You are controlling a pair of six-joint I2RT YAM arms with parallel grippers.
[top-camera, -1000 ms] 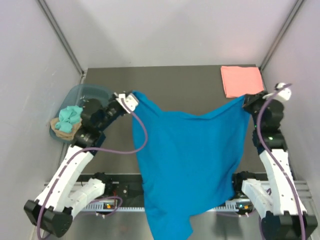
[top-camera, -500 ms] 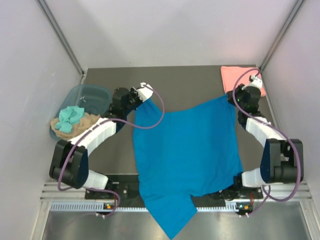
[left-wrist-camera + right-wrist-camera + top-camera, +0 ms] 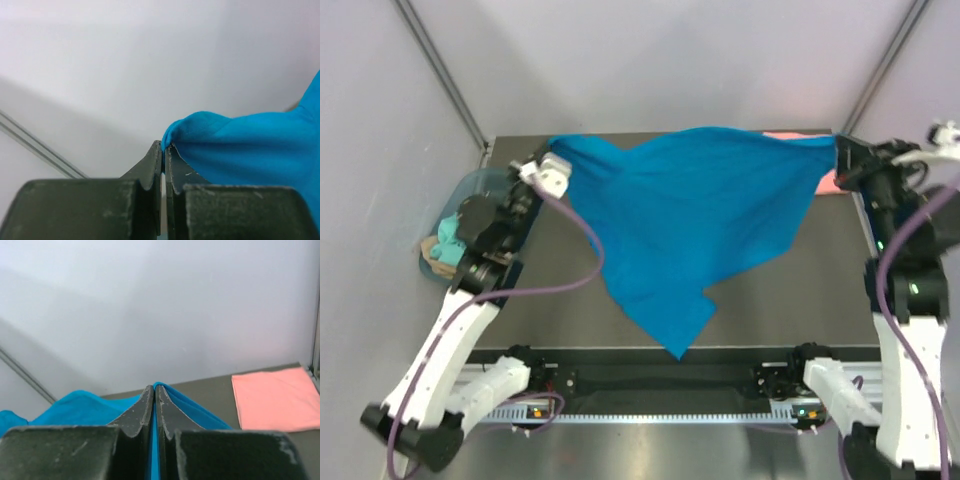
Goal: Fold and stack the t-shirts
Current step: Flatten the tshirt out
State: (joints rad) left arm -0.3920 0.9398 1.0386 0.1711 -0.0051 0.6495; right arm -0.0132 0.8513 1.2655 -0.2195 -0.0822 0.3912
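The left fingers (image 3: 157, 156) and right fingers (image 3: 147, 401) are each clamped on an upper corner of the blue t-shirt (image 3: 700, 215), which hangs spread above the tabletop (image 3: 770, 310). The folded pink t-shirt (image 3: 275, 397) lies at the far right.

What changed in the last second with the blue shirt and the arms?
Both arms swung the blue shirt toward the far edge of the table. Its tail, which hung far past the near edge, now barely reaches it. The left gripper and right gripper stayed shut on it. The pink shirt and the tub did not move.
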